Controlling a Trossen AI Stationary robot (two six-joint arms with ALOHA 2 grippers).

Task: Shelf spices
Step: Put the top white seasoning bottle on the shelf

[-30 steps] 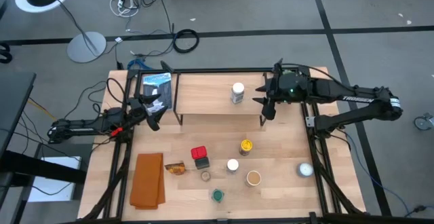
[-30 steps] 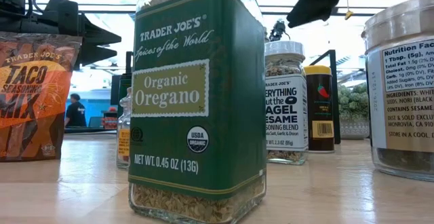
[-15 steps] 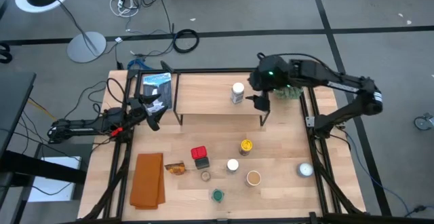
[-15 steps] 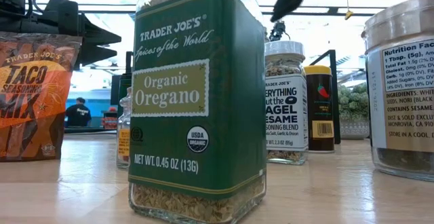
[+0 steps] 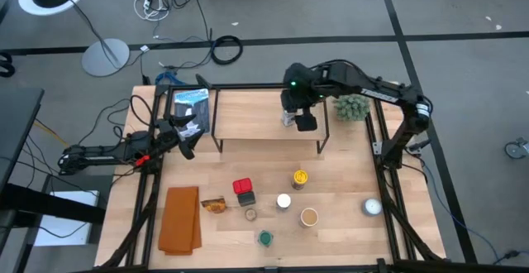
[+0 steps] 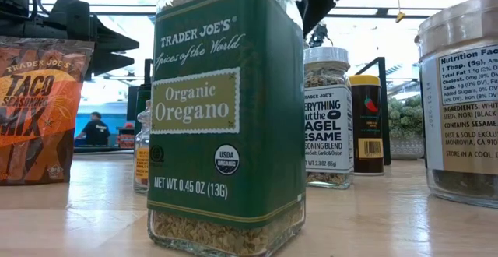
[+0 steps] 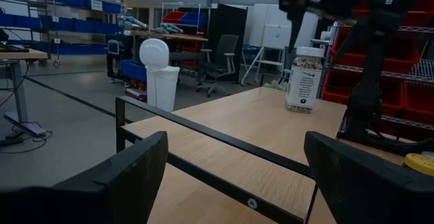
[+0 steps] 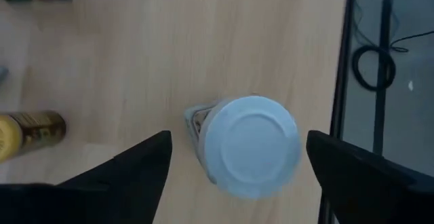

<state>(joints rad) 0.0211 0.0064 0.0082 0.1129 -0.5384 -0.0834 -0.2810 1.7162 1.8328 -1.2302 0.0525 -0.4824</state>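
Spices: you've got one white-capped glass jar (image 5: 289, 112) upright on the low light-wood shelf (image 5: 248, 124), toward its right end; the rest stand on the table nearer you — red tin (image 5: 242, 187), yellow-lidded jar (image 5: 300, 178), green-lidded jar (image 5: 265, 238) etc. Your right gripper (image 8: 234, 163) hangs directly above that jar, fingers apart w/ the cap between them, not touching. Left gripper (image 5: 187, 137) sits at the table's left edge, fingers apart.

Even, bright overhead light, soft shadows; near jars slightly blurred.
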